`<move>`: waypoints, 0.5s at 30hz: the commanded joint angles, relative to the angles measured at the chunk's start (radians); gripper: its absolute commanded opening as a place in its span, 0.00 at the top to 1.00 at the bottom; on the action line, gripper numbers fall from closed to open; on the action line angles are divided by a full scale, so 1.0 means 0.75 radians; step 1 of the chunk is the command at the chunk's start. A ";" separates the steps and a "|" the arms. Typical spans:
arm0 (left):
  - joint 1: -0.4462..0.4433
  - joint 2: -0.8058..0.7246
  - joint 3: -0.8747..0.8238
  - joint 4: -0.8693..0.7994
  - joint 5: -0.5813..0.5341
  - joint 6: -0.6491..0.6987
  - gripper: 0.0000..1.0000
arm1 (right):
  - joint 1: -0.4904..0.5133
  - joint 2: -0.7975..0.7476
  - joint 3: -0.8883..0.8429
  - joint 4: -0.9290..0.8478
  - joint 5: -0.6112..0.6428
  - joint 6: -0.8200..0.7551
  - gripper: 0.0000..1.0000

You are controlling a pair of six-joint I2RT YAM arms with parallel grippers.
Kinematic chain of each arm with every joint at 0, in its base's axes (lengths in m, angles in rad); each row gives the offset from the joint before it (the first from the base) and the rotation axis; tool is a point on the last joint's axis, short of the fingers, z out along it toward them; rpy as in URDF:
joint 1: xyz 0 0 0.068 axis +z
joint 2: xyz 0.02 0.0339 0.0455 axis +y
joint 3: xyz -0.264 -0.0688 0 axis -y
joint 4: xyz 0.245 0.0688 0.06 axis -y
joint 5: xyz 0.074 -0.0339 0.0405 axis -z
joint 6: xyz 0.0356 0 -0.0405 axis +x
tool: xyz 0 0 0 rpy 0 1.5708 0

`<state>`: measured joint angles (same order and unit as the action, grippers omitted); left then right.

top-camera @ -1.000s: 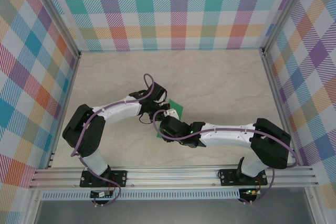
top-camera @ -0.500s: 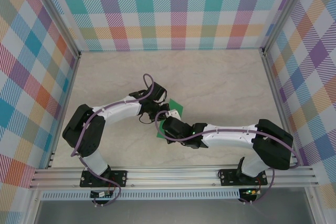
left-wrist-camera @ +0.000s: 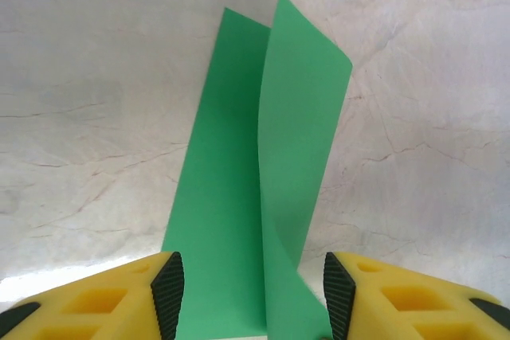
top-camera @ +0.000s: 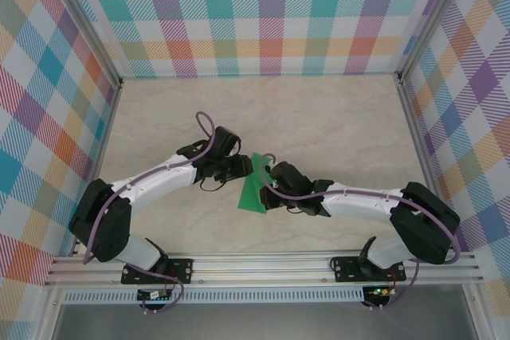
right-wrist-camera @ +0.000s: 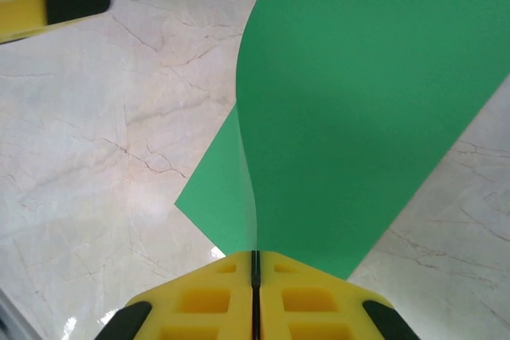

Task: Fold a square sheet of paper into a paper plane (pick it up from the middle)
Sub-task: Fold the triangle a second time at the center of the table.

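Square sheet of paper (right-wrist-camera: 358, 101) pinched between closed fingers of right gripper (right-wrist-camera: 255, 264), fanned forward and rightward beyond fingertips. Second ply extended left of those fingers. Left gripper (left-wrist-camera: 249, 292) set at sheet's opposite side. Sheet's raised fold placed between its parted fingers, carried well ahead of tips. Table (top-camera: 335, 117) seen beneath both.

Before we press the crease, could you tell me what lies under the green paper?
Pale marbled tabletop shows around the green sheet; the patch beneath its flat part is covered. Its raised side is pinched in the right gripper.
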<state>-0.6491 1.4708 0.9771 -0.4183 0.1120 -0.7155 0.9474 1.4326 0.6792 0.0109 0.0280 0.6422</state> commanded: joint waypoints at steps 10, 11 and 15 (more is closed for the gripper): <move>0.017 -0.149 -0.169 0.091 0.051 -0.042 0.66 | -0.212 0.106 0.048 0.024 -0.435 -0.097 0.90; 0.017 -0.155 -0.181 0.104 0.052 -0.049 0.67 | -0.228 0.122 0.057 0.013 -0.457 -0.106 0.90; 0.017 -0.162 -0.226 0.173 0.080 -0.071 0.68 | -0.265 0.182 0.086 -0.001 -0.507 -0.128 0.91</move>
<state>-0.6491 1.3804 0.8318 -0.3443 0.1444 -0.7494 0.7635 1.5429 0.7097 0.0216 -0.2779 0.5846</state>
